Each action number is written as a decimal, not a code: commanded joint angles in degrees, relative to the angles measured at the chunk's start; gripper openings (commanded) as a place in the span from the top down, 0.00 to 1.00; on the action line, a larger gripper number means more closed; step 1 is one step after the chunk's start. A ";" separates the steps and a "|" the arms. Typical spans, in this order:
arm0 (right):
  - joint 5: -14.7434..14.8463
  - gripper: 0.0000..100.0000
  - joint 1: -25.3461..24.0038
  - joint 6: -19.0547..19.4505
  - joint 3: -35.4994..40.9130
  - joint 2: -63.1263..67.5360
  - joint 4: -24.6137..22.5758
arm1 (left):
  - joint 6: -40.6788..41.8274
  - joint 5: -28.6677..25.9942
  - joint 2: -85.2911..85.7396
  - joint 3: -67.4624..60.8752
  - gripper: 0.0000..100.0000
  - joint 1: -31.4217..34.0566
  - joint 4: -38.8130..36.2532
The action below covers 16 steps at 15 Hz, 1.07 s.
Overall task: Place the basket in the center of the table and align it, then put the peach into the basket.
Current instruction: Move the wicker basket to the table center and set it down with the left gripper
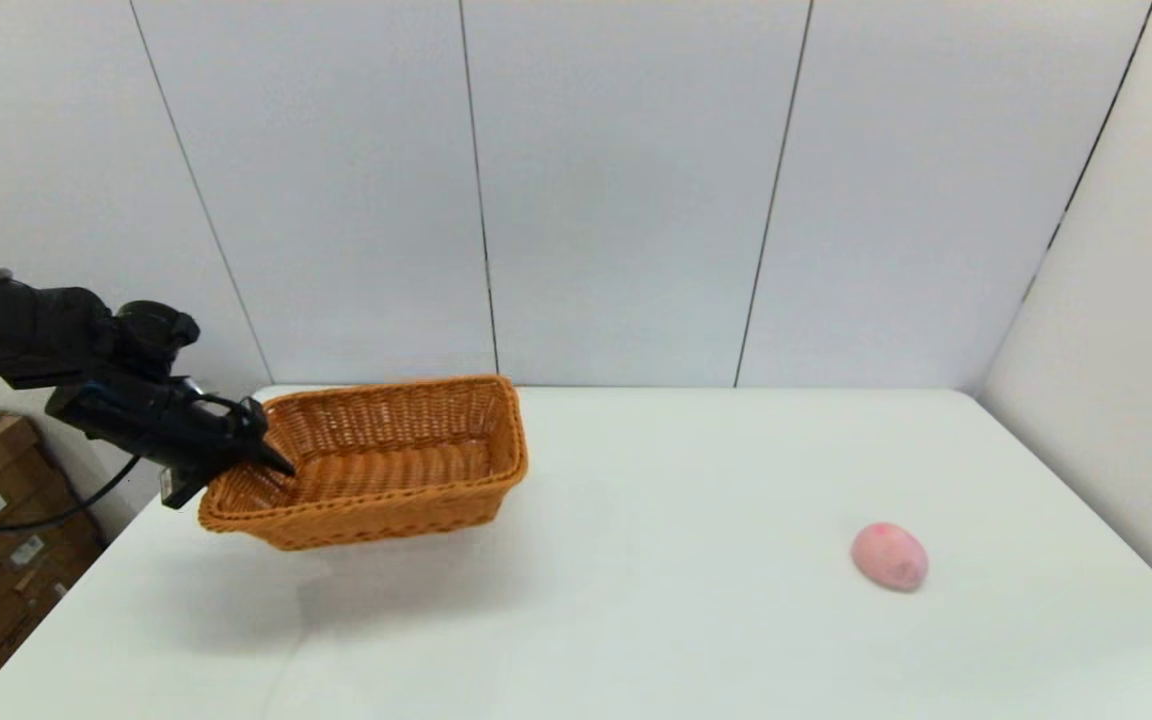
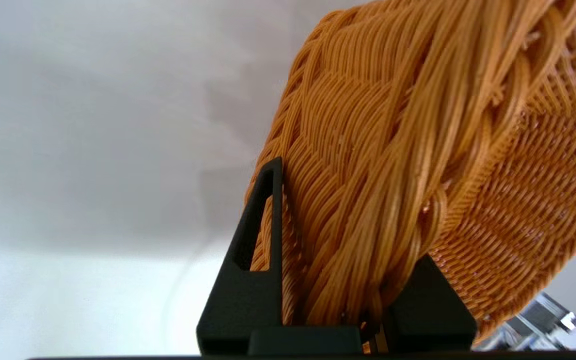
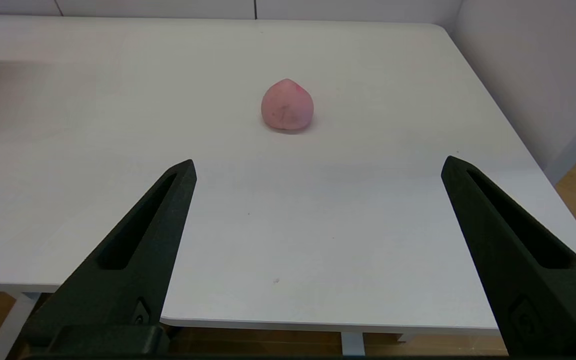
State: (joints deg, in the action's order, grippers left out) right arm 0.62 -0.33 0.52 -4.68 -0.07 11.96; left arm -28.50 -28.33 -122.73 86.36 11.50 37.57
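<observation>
Left hand (image 1: pixel 271 462): clamped on basket (image 1: pixel 376 460) rim at its left end; basket lifted clear of surface (image 1: pixel 636 600), left-rear, tilted, long axis roughly left-right. Light, stiff wicker; rim suits gripping. Peach (image 1: pixel 889 556): right-front, resting. Right hand (image 3: pixel 318 250): fingers apart, parked near front edge.

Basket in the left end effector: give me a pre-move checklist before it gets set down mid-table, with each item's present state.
1. Left end effector shut on the braided rim of the basket: ok.
2. Basket clear of the table, shadow below it: ok.
3. Basket level: not ok, it hangs tilted.
4. Basket at the table's center: not ok, it is toward the far left.
5. Peach out of the path, resting to the right: ok.
6. Right end effector open, back at the near edge: ok.
</observation>
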 commanded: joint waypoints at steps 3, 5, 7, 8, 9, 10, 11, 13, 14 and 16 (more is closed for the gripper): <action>-0.09 0.00 -0.02 0.00 0.02 0.07 0.17 | -2.70 -0.41 4.96 1.80 1.00 -12.20 3.21; -0.09 0.00 -0.02 0.00 0.02 0.07 0.08 | -6.57 -0.41 3.47 4.87 1.00 -17.65 3.12; -0.09 0.00 -0.02 0.00 0.02 0.07 -0.01 | -10.35 0.73 -0.14 9.35 1.00 -23.45 3.12; -0.09 0.00 -0.02 0.00 0.02 0.07 -0.09 | -12.02 1.52 -1.98 11.29 1.00 -25.47 3.21; -0.09 0.00 -0.02 0.00 0.02 0.07 -0.09 | -12.98 2.05 -3.39 13.05 1.00 -27.32 3.21; -0.09 0.00 -0.02 0.00 0.02 0.07 -0.09 | -13.25 2.75 -4.88 14.36 1.00 -29.25 3.21; -0.09 0.00 -0.02 0.00 0.02 0.07 -0.09 | -13.86 4.51 -6.29 15.77 1.00 -30.66 3.21; -0.01 0.00 -0.02 -0.08 0.02 0.07 -0.09 | -16.50 5.66 -9.98 19.81 1.00 -32.33 3.30; -0.01 0.00 -0.02 -0.08 0.02 0.07 -0.09 | -16.59 5.74 -11.12 20.17 1.00 -33.03 3.21; -0.01 0.00 -0.02 -0.08 0.02 0.07 -0.01 | -17.20 6.01 -12.97 20.43 1.00 -33.47 3.21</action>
State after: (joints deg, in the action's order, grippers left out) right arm 0.60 -0.30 0.44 -4.66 -0.07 11.79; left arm -45.03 -22.27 -132.13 105.92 -21.11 40.57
